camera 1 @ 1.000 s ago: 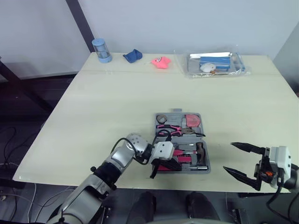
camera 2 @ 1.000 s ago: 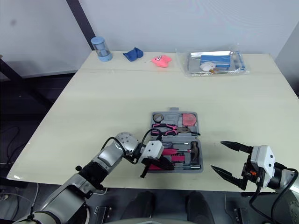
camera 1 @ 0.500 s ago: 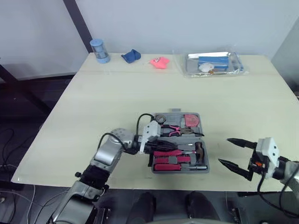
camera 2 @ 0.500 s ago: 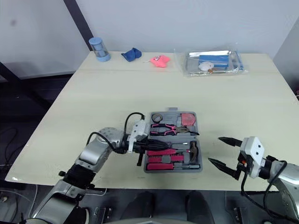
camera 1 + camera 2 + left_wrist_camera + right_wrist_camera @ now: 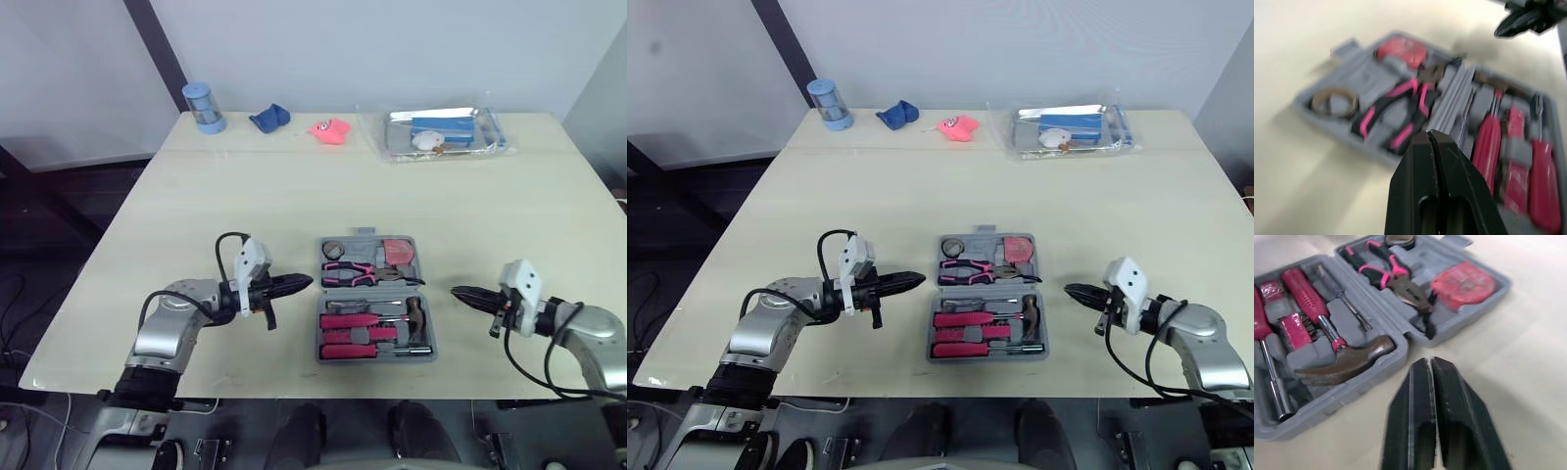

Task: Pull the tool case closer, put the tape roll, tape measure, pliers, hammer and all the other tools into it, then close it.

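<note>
Both pincers are pressed together and empty. The left gripper [image 5: 294,285] points at the tool case [image 5: 377,357] from the frame's left and the right gripper [image 5: 468,294] from its right, each just beside it without touching. The case lies open at lower centre, with tape roll [image 5: 337,249], pliers [image 5: 358,272] and tape measure [image 5: 399,252] in the upper half, and hammer [image 5: 419,315] and screwdrivers [image 5: 348,321] in the lower. Packing looks done, leaving the closing. One fingertip should probably hook under the upper half's outer edge and fold it over the hinge while the other gripper braces the lower half against sliding.
</note>
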You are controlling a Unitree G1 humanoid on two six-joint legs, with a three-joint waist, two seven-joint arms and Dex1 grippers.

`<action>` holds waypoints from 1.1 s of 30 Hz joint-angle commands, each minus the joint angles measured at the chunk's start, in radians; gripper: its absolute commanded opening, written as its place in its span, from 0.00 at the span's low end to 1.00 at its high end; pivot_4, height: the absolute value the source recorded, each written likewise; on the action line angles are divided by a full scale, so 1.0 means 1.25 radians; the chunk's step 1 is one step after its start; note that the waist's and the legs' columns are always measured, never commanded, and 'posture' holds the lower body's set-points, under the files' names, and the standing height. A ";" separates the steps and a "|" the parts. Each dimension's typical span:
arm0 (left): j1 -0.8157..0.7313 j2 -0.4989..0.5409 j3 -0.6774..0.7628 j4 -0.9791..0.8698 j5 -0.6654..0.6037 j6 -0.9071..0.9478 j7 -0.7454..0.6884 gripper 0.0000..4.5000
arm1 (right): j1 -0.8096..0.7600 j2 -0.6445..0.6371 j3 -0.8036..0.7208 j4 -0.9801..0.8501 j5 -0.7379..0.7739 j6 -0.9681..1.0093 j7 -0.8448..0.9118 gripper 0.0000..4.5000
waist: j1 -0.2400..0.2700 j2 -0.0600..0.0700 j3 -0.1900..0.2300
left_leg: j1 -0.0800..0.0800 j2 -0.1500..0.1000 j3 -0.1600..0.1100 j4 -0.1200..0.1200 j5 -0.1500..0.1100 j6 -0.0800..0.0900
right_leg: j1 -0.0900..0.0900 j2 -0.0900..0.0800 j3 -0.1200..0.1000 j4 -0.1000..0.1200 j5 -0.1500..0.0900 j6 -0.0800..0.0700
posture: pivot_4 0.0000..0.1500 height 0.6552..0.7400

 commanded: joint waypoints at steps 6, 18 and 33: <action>-0.043 0.000 -0.021 0.133 0.054 -0.070 -0.028 0.00 | -0.096 0.031 0.078 0.089 -0.080 -0.021 0.004 0.01 | 0.001 0.000 0.000 | 0.000 0.000 0.000 0.000 0.000 0.000 | 0.000 0.000 0.000 0.000 0.000 0.000 | 1.00 1.00; -0.119 -0.033 -0.059 0.306 0.113 -0.141 -0.067 0.00 | -0.140 0.072 0.113 0.151 -0.131 -0.050 -0.007 0.01 | -0.002 0.000 0.000 | 0.000 0.000 0.000 0.000 0.000 0.000 | -0.001 0.000 0.000 0.000 0.000 0.000 | 1.00 1.00; -0.162 -0.080 -0.085 0.379 0.151 -0.162 -0.093 0.00 | -0.187 0.118 0.126 0.202 -0.156 -0.078 -0.004 0.01 | -0.004 0.000 0.000 | 0.000 0.000 0.000 0.000 0.000 0.000 | -0.001 0.000 0.000 0.001 0.000 0.000 | 1.00 1.00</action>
